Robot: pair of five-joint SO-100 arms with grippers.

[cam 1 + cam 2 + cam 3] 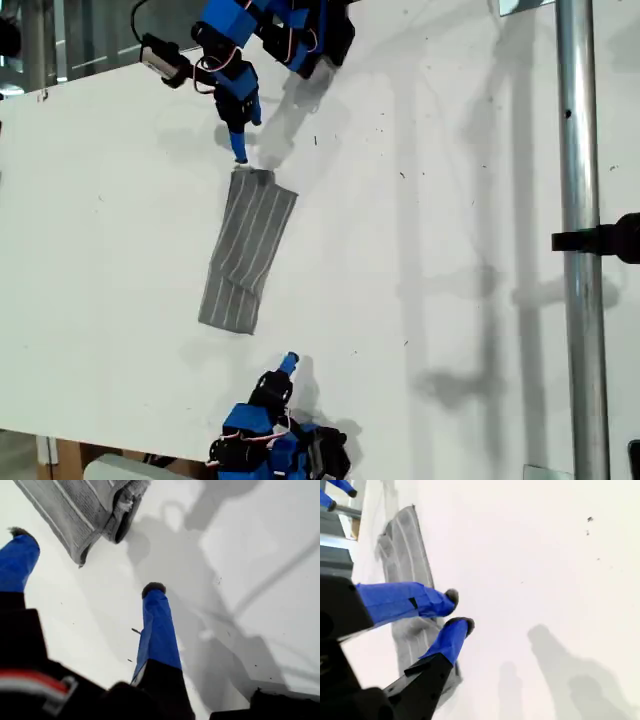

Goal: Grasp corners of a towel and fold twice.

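Clearance comes first: my first gripper [87, 560] hangs over the bare table [450, 200], jaws spread wide with nothing between them. It sits just short of the towel [245, 250], near the exterior view's top edge. The towel lies as a long narrow strip, so I judge one fold done and the second fold still to make.

Bring that gripper forward and line it up on the near corner [80, 562]. The layers at this end are stacked and one edge curls up, so come in low and take every layer at once. Pinching only the top one would peel the first fold open.

Further along, the strip runs slightly slanted across the table, with a small crease near this end. Keep the lift gentle so the soft cloth does not drag and skew.

At the far end, my second gripper [460, 611] is over the towel with its fingertips [451, 596] only a narrow gap apart. White table shows between them, so I judge it holds nothing. Open it a little, press down on the far corner [237, 174] and close. Lift only once both ends are gripped, and carry one end evenly over to the other.
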